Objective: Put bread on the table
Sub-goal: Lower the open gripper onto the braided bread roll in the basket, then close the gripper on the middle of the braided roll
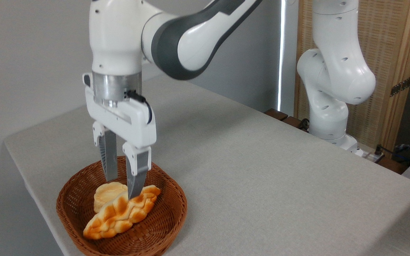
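The bread [121,214], a long braided golden-orange loaf with pale ridges, lies slanted in a brown wicker basket [178,208] at the table's near left corner. My gripper [122,187] points straight down into the basket, open, with a gap between its fingers. The right fingertip [134,192] reaches the loaf's upper edge, while the left one comes down behind a small pale bun [106,194]. I cannot tell whether the fingers touch the loaf. The table [262,170] is covered in light grey woven cloth.
The bun rests against the loaf's far side in the basket. The arm's white base [329,121] stands at the table's far right edge, with cables and a wooden screen behind it. The table's left and front edges run close to the basket.
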Tool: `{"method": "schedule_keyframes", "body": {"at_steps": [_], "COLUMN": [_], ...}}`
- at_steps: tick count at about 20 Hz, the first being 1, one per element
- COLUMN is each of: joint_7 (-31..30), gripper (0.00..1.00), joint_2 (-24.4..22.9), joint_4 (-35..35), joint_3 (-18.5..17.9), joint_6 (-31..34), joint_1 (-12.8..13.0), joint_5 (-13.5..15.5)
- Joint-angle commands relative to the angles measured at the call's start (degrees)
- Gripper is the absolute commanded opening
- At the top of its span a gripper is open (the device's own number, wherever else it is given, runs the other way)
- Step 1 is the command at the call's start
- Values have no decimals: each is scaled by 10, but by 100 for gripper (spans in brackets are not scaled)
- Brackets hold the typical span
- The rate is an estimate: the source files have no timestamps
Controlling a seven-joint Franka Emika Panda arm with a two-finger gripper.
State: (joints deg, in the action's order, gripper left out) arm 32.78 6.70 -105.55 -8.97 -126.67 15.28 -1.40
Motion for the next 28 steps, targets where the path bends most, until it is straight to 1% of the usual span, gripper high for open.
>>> {"method": "schedule_keyframes", "body": {"at_steps": [1, 9, 10, 11, 12, 13, 14, 15, 16, 17, 18, 28], "joint_7": [3, 3, 3, 3, 3, 3, 3, 3, 3, 3, 4, 5], "gripper": [100, 100, 98, 77, 66, 49, 41, 27, 22, 13, 10, 10], "joint_2": [31, 53, 54, 57, 57, 58, 58, 58, 59, 59, 59, 59], "joint_4": [6, 6, 6, 7, 7, 7, 7, 6, 6, 6, 6, 6], "joint_3": [-11, -11, -11, -11, -11, -11, -10, -9, -9, -8, -8, -8], "joint_6": [-28, -36, -38, -43, -45, -47, -47, -47, -47, -47, -47, -46], "joint_1": [2, 3, 3, 3, 3, 3, 3, 3, 3, 3, 3, 4], "joint_5": [-23, -25, -25, -24, -24, -24, -24, -24, -24, -24, -24, -24]}}
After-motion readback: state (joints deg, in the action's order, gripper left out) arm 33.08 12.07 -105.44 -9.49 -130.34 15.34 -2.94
